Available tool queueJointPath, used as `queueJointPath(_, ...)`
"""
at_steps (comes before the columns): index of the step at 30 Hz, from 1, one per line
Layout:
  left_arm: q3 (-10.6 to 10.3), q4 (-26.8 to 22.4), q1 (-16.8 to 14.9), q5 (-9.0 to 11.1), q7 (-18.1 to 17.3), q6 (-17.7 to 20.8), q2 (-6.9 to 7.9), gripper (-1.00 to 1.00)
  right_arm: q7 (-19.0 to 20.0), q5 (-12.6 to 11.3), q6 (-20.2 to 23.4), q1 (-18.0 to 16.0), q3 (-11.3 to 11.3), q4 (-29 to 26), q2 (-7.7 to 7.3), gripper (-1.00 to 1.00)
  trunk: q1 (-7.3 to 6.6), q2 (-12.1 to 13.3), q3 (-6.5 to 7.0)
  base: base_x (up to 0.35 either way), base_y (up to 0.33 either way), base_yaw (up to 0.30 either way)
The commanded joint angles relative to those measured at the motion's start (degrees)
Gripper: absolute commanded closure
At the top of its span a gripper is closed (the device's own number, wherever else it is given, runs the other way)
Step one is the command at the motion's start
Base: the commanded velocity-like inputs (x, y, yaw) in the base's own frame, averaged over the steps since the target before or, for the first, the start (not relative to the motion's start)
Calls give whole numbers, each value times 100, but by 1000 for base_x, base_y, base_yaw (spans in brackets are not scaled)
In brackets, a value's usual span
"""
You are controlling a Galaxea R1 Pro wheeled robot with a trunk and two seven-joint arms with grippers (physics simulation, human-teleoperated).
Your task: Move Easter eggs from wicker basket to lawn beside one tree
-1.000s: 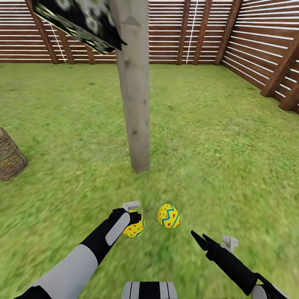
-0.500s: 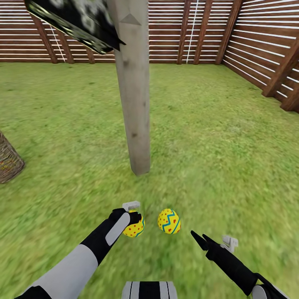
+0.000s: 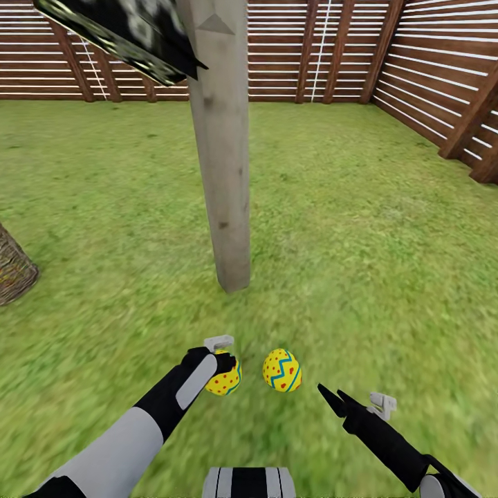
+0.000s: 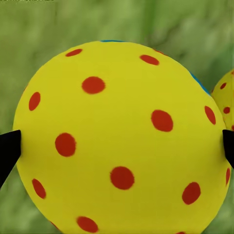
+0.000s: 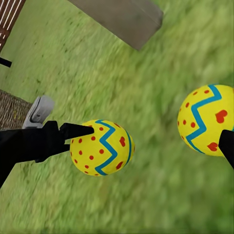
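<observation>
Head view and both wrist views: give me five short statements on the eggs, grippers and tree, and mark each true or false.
1. The left gripper is shut on a dotted egg. True.
2. The right gripper holds an egg. False: it is open and holds nothing.
3. A second egg lies on the lawn. True.
4. The wicker basket stands right of the tree. False: it is at the left edge.
5. The free egg touches the trunk. False: grass separates them.

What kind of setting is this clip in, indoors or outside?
Outside, a simulated fenced garden: grass lawn underfoot, a brown slatted wooden fence around it, and a pale tree trunk standing in the grass.
</observation>
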Motion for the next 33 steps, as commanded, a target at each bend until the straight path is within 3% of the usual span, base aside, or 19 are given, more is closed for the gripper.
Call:
queueJointPath(1, -30, -8, -4, 57, 60, -1, 5, 100, 7, -35, 42, -1, -10, -4, 4, -100, -1, -2, -3, 0, 0, 0)
queueJointPath(11, -163, -44, -1, 57, 60, -12, 10, 100, 7, -35, 43, 0, -10, -4, 4, -100, 23, -14, -203, 0, 0, 0)
queueJointPath(18, -171, -121, 10, 57, 60, -13, 17, 100, 7, -35, 41, -1, -10, -4, 4, -100, 25, -15, -225, 0, 0, 0)
queueJointPath(33, -171, -129, 13, 57, 60, -13, 17, 100, 7, -34, 43, -1, -10, -4, 4, -100, 59, -32, -513, 0, 0, 0)
